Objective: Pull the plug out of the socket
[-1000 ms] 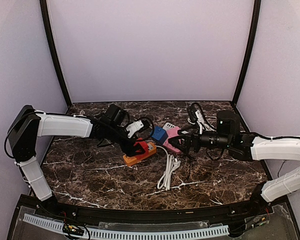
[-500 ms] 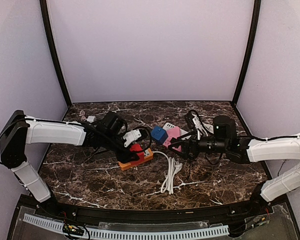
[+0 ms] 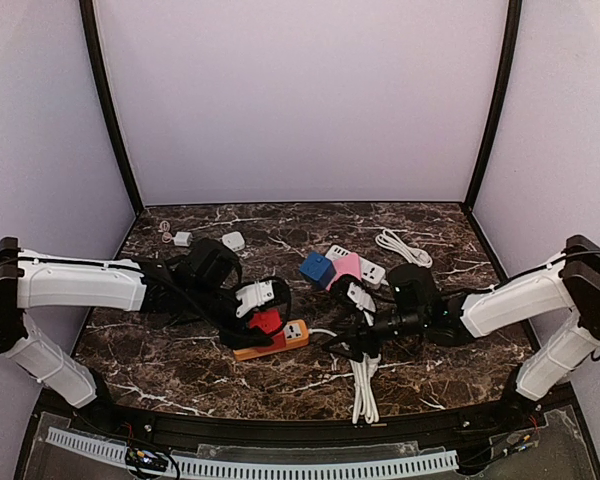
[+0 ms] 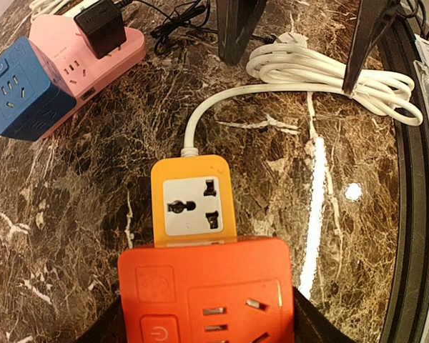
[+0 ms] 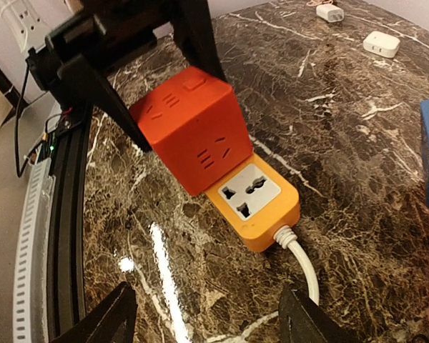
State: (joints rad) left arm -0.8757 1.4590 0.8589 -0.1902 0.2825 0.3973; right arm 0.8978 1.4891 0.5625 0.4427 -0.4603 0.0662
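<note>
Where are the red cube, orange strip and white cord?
red cube (image 5: 200, 143), right wrist view, slotted face.
orange strip (image 5: 254, 200), right wrist view, socket face.
white cord (image 4: 307, 68), left wrist view, coiled middle.

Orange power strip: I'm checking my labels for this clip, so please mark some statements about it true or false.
1. The red cube sits over one end of the orange power strip. True.
2. The strip's uncovered socket holds a plug. False: it is empty.
3. The left pincer grips the red cube. True.
4. The right pincer clamps the white cord. False: it is open, holding nothing.
5. The blue cube touches the strip. False: it lies apart, beside the pink block.
</note>
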